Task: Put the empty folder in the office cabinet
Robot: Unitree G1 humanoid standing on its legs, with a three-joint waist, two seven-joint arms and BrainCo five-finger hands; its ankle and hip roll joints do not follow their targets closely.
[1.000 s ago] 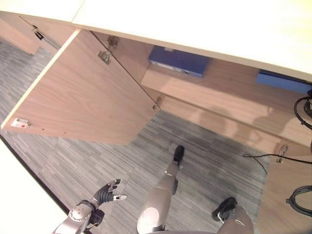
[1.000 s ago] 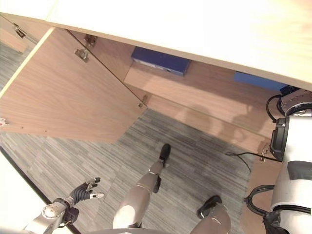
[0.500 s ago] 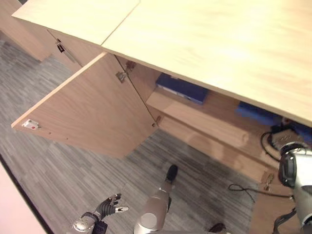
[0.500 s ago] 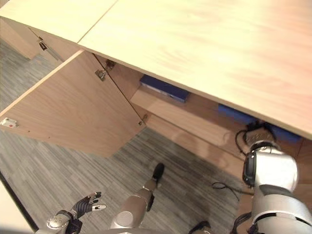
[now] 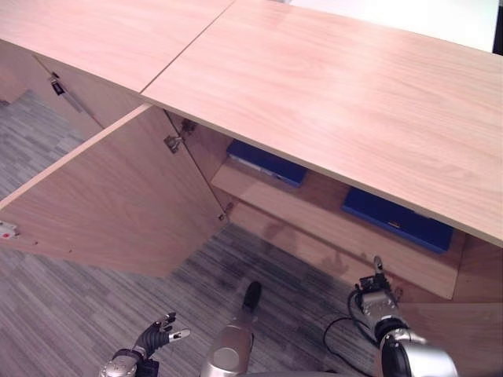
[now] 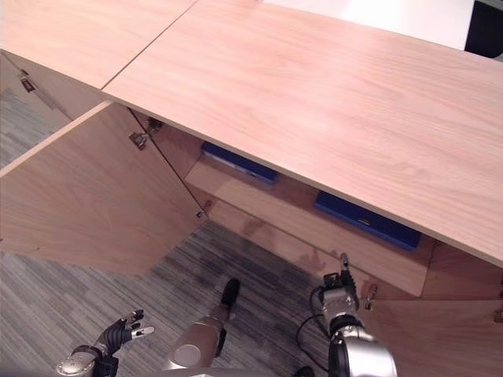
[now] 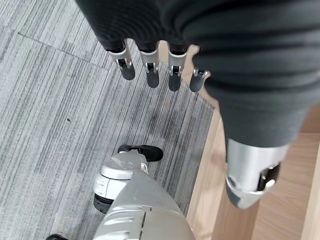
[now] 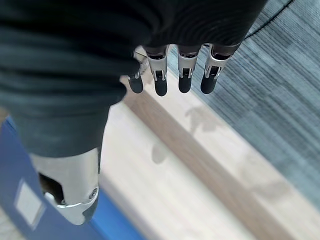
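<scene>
Two blue folders lie flat on the shelf [image 5: 314, 210] inside the open wooden cabinet [image 5: 330, 86]: one to the left [image 5: 266, 162], one to the right [image 5: 397, 221]. My right hand [image 5: 376, 292] hangs below and in front of the shelf's edge, near the right folder, with fingers straight and nothing in it. In the right wrist view its fingers [image 8: 160, 80] point over the pale shelf board, and a blue folder [image 8: 22, 200] shows beside the thumb. My left hand [image 5: 161, 334] is low over the grey carpet, open and holding nothing; its fingers [image 7: 150, 70] are spread.
The cabinet's left door [image 5: 118, 204] stands swung wide open over the carpet [image 5: 78, 314]. A second wooden door panel [image 6: 440, 330] stands open at the lower right. Another closed cabinet unit with a handle [image 5: 67, 93] adjoins on the left.
The camera has tilted, so the whole scene has shifted. My right arm has drawn back from the right folder on the shelf and now sits lower, in front of it. The left hand stays open.
</scene>
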